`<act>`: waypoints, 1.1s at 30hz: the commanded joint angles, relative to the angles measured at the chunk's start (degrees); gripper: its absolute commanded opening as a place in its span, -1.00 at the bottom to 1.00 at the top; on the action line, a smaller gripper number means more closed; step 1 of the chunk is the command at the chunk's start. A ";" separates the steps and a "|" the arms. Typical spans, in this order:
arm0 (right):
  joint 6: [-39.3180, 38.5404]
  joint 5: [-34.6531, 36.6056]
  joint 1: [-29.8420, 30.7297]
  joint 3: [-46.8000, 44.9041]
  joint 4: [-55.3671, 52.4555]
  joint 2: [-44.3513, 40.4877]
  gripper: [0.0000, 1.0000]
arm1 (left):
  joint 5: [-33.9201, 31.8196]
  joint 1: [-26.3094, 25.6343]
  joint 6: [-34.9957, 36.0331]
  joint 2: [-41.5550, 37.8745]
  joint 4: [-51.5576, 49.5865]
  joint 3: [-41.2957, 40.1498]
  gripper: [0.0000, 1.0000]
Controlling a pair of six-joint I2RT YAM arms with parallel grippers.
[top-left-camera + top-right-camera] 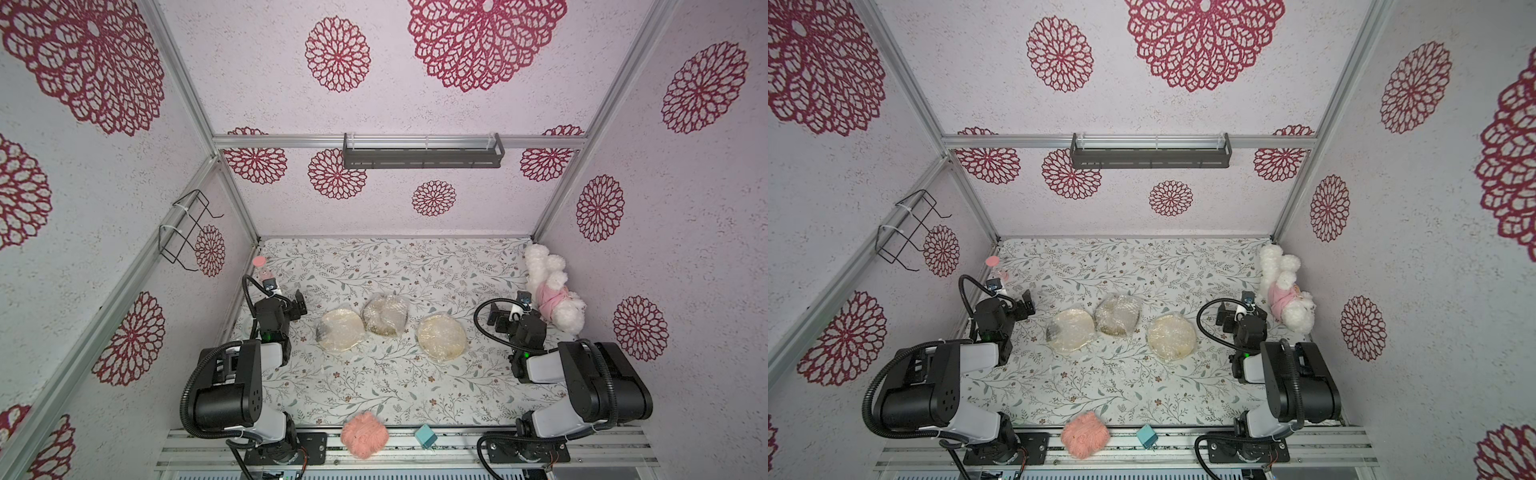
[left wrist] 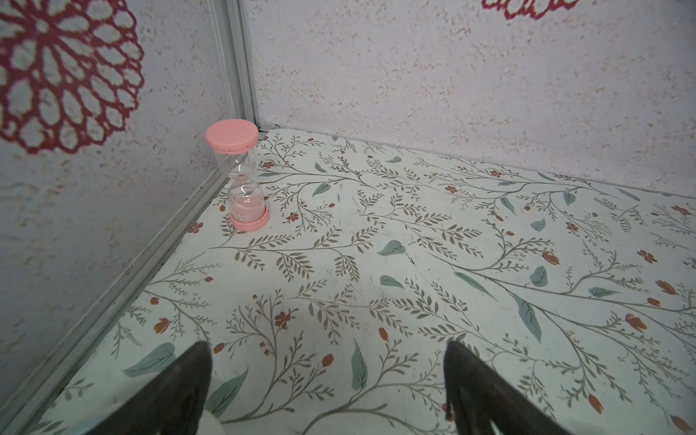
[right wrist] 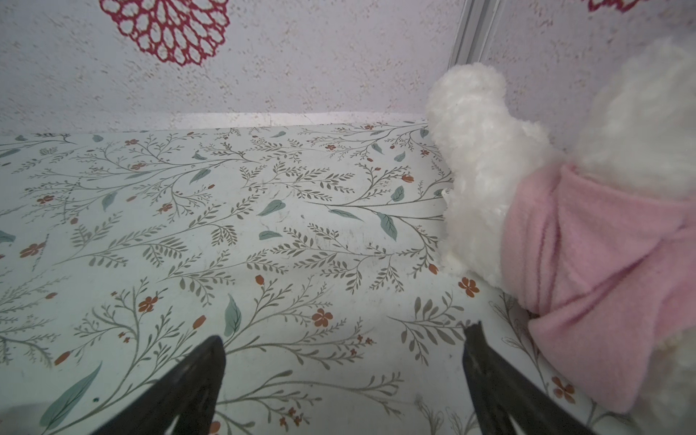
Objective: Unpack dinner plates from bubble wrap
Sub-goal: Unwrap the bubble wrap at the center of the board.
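Plastic bubble wrap (image 1: 385,314) over dinner plates (image 1: 441,337), centre; left end effector (image 2: 327,342), right end effector (image 3: 347,330) wide, empty, over bare table (image 2: 414,244)

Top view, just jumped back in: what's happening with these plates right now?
Nothing is being handled. Three dinner plates lie in a row on the table, each wrapped in bubble wrap. The left end effector and right end effector are both open and empty, one at either side of the row, touching no plate. Unwrapping has not begun.
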 commanded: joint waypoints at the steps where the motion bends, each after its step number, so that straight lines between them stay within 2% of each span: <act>1: -0.25 -0.38 -0.32 0.79 2.46 -0.10 0.98 | 0.02 0.53 0.63 0.34 1.54 0.56 0.95; 16: -0.24 -2.10 -0.66 0.90 2.19 -0.62 0.98 | 0.21 0.45 0.80 -0.64 0.93 0.90 0.95; 19: 0.43 -1.27 -0.67 4.92 -9.41 -5.88 0.98 | -0.72 0.27 -0.42 -7.22 -17.99 8.16 0.95; 20: 1.47 -0.53 -0.81 6.39 -13.92 -7.94 0.98 | -1.35 0.23 -1.14 -8.99 -20.81 9.48 0.95; 24: 7.46 -1.50 -1.97 8.99 -27.16 -18.42 0.98 | -4.12 -0.64 -7.93 -17.35 -35.90 15.92 0.95; 27: 13.30 -1.49 -2.07 14.35 -42.80 -25.24 0.98 | -7.66 -1.87 -14.54 -21.16 -50.02 23.03 0.94; 30: 16.18 -5.79 -2.07 19.45 -55.17 -29.58 0.98 | -5.98 -3.42 -18.33 -23.84 -61.94 27.99 0.95; 33: 16.08 -13.58 -2.02 21.92 -61.87 -32.75 0.98 | -2.80 -5.95 -21.98 -27.24 -67.06 29.12 0.95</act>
